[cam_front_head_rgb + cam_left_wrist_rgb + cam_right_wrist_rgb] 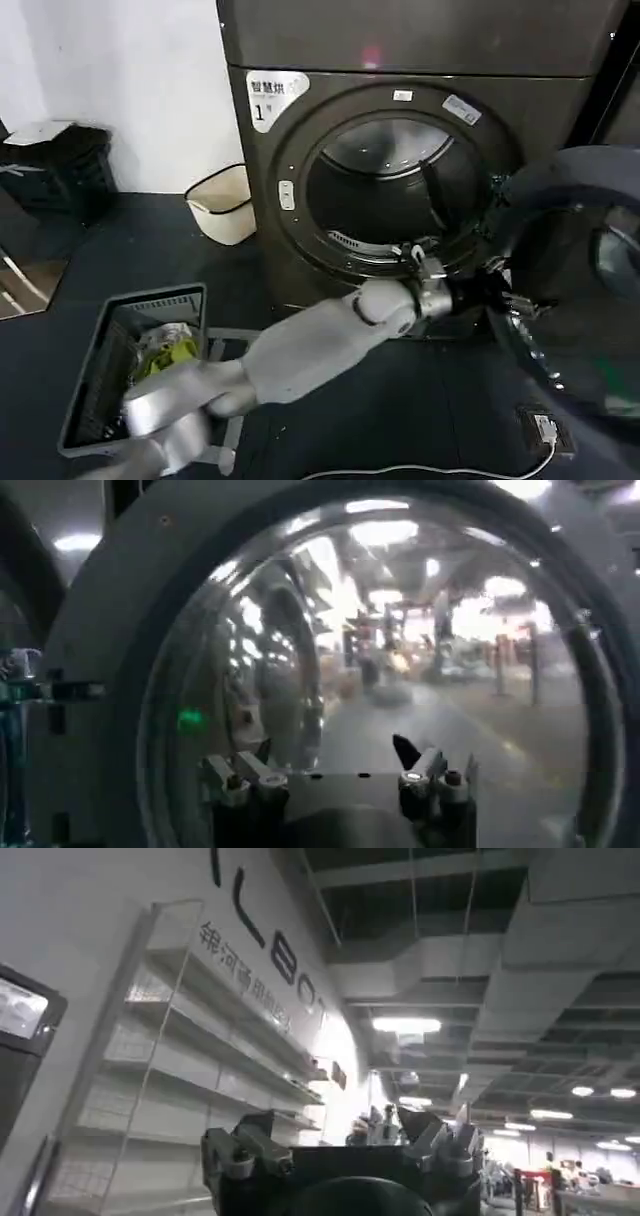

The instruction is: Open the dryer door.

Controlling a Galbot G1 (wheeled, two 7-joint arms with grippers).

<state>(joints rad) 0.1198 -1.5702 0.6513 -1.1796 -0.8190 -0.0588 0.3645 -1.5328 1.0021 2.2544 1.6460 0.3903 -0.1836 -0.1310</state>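
Round dryer door [575, 290] with dark glass hangs wide open beside the big dark dryer [400, 150]. Left gripper [340, 780] faces the glass, fingers spread, holding nothing. Right gripper [345, 1153] points up at the ceiling, fingers spread, empty.

left arm [310, 345] stretched forward and rightward | left gripper [340, 780] fingers parted | right gripper [345, 1153] raised, fingers apart

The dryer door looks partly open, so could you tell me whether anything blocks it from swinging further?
Nothing visible does. The large dark-rimmed round dryer door hangs open right of the dark dryer, the left gripper at its inner side; only a small cabled box lies on the floor below.
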